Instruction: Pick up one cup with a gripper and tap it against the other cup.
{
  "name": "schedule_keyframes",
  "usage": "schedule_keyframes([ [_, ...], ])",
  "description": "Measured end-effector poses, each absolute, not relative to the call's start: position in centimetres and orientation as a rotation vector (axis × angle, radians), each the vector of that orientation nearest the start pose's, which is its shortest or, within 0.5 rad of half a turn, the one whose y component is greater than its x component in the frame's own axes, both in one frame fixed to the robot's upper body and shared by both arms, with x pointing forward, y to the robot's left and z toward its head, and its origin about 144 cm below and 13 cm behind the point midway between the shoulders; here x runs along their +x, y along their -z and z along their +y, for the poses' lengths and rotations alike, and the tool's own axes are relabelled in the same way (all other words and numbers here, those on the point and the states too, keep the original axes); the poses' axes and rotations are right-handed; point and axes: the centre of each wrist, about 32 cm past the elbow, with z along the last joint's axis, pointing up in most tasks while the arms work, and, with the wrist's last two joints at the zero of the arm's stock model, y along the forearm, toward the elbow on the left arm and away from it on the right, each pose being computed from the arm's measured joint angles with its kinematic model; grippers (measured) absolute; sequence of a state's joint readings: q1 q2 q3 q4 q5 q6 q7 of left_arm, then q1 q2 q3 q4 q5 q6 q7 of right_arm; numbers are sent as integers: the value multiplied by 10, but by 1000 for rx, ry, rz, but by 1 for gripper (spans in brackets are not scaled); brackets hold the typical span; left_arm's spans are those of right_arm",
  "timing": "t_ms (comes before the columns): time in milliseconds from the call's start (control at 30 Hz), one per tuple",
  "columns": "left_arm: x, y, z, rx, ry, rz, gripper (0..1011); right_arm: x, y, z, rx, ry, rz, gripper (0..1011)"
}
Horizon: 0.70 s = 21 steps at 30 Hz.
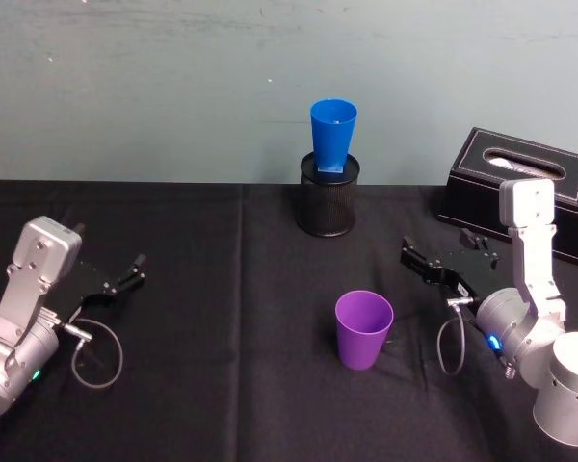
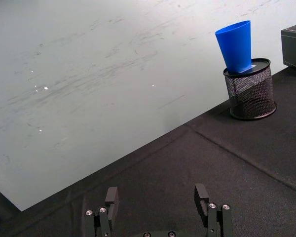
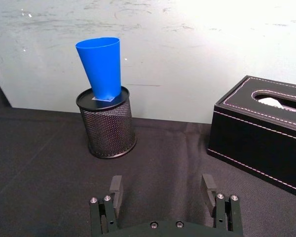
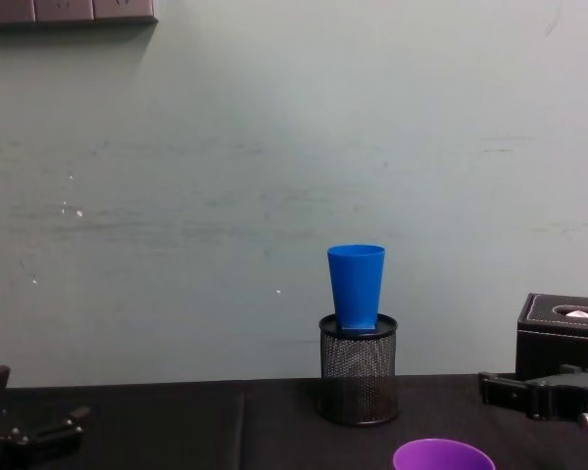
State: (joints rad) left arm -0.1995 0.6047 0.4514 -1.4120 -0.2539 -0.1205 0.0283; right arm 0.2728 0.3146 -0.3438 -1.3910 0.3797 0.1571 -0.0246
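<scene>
The purple cup [image 1: 363, 329] stands upright on the black tablecloth, near the middle; its rim [image 4: 443, 456] shows at the bottom of the chest view. The blue cup [image 1: 333, 135] stands on top of a black mesh pot [image 1: 328, 197] at the back, upright. My right gripper [image 1: 411, 255] hovers open and empty, just right of the purple cup and apart from it; its fingers [image 3: 116, 190] spread wide toward the pot. At the left, far from both cups, my left gripper [image 1: 135, 271] rests open [image 2: 156, 197].
A black leather tissue box [image 1: 530, 188] sits at the back right, behind the right arm [image 3: 259, 123]. A grey-green wall closes the table's far edge. Bare black cloth [image 1: 222, 318] lies between the two arms in front of the pot.
</scene>
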Motion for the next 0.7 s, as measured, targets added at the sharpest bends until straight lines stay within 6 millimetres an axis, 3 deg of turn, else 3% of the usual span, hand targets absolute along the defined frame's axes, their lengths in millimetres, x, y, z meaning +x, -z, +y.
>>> schedule_keyframes([
  [700, 489, -1140, 310, 305, -1248, -285, 1011, 523, -1163, -234, -147, 1329, 109, 1000],
])
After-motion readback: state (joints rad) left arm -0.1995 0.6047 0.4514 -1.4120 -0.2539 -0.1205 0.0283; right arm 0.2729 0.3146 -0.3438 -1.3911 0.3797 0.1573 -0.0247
